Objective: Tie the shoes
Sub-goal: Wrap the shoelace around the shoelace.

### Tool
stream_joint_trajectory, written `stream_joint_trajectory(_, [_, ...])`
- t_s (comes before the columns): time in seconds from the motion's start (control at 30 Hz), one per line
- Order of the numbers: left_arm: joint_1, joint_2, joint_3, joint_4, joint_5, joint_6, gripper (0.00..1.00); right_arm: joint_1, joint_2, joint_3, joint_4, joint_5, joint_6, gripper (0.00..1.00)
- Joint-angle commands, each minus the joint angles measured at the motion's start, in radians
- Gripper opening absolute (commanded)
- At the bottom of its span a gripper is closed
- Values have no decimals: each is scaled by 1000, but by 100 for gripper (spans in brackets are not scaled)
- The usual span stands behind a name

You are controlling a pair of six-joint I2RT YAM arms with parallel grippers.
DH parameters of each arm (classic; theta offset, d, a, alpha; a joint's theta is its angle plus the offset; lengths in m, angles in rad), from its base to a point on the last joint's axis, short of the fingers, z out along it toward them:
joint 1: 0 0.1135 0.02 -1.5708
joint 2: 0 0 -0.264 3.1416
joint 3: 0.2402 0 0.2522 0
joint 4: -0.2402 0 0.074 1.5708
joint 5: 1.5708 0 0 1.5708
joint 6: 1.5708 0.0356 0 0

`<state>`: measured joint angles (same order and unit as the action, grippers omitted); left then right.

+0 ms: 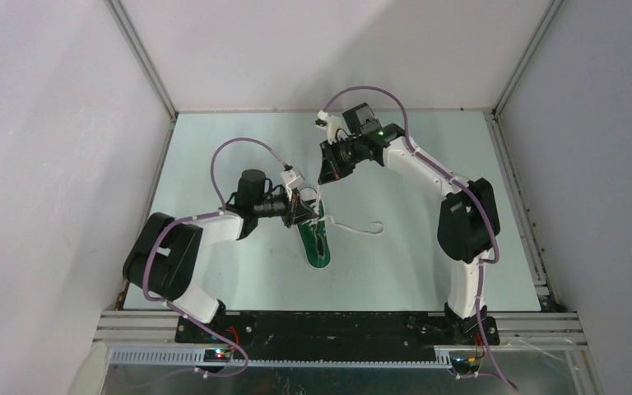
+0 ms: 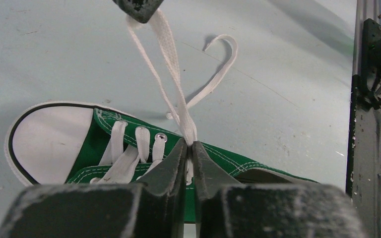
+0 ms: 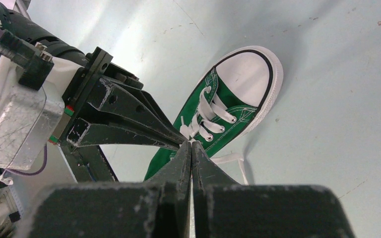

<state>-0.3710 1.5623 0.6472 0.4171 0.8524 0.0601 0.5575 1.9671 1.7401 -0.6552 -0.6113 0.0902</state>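
Note:
One green sneaker (image 1: 319,247) with a white toe cap lies on the pale table, toe away from the arm bases. In the left wrist view the shoe (image 2: 99,144) stands on its sole and two white lace strands (image 2: 171,54) rise from its eyelets. My left gripper (image 2: 189,144) pinches those strands just above the shoe, jaws almost touching. My right gripper (image 2: 139,7) holds the strands' upper end, shut. Seen from the right wrist, the right gripper (image 3: 191,144) meets the left fingers (image 3: 129,124) above the shoe (image 3: 228,111). A loose lace end (image 1: 362,229) trails right on the table.
White enclosure walls stand on three sides of the table (image 1: 428,164). A dark metal rail (image 1: 337,325) with the arm bases runs along the near edge, and it shows in the left wrist view as a dark rail (image 2: 372,124) at the right.

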Motion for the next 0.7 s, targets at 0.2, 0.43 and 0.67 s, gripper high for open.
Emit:
stream_joint_trajectory(0.2, [6, 25, -18, 92, -13, -66, 0, -10, 2, -9, 15, -30, -44, 0])
stream_joint_trajectory(0.43, [18, 109, -6, 215, 47, -231, 0, -166, -58, -68, -118, 96, -314, 34])
stream_joint_trajectory(0.67, [17, 119, 11, 200, 37, -246, 0, -213, -69, -258, -237, 315, -163, 49])
